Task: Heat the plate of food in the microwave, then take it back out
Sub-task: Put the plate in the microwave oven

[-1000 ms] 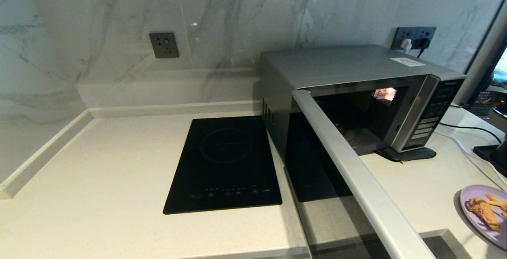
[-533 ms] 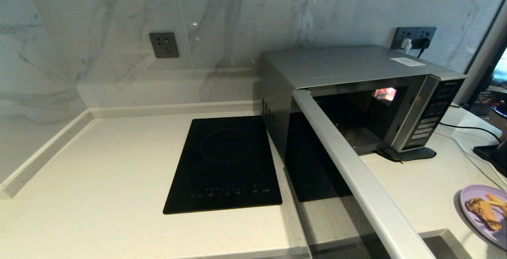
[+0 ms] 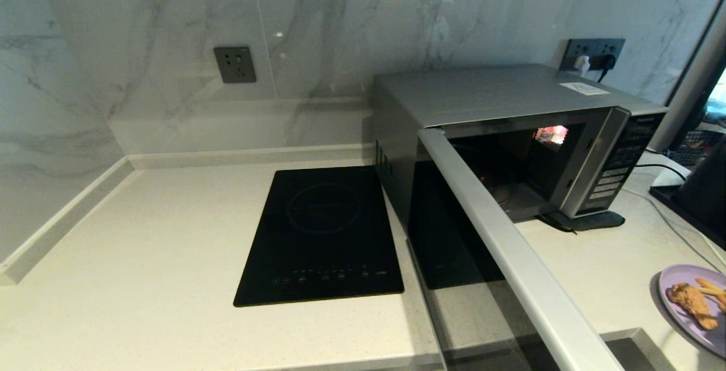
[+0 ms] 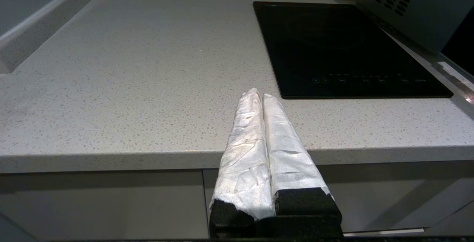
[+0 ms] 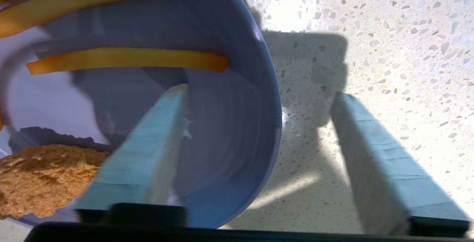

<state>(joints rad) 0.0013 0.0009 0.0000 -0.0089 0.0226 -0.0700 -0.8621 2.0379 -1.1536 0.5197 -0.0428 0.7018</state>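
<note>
Lilac-purple, the plate of food (image 3: 693, 308) sits on the speckled pale countertop (image 3: 142, 280) at the far right, in front of the microwave (image 3: 505, 133) and apart from it; it carries a golden-brown fried chunk (image 3: 691, 302) and a few orange-yellow fries (image 5: 126, 59). In the right wrist view the right gripper (image 5: 259, 112) stands over the plate's rim with its jaws spread wide, 1 finger (image 5: 148, 149) above the plate's inside and the other finger (image 5: 377, 160) above bare countertop outside the rim; nothing is clasped between them. The silver-grey microwave has its door (image 3: 510, 246) swung wide open toward the camera, showing the dark cavity. To its left a flat black induction hob (image 3: 323, 235) lies set into the countertop. The left gripper (image 4: 261, 99) hangs parked at the counter's front edge near the hob, its 2 white-wrapped fingers pressed together, empty.
</note>
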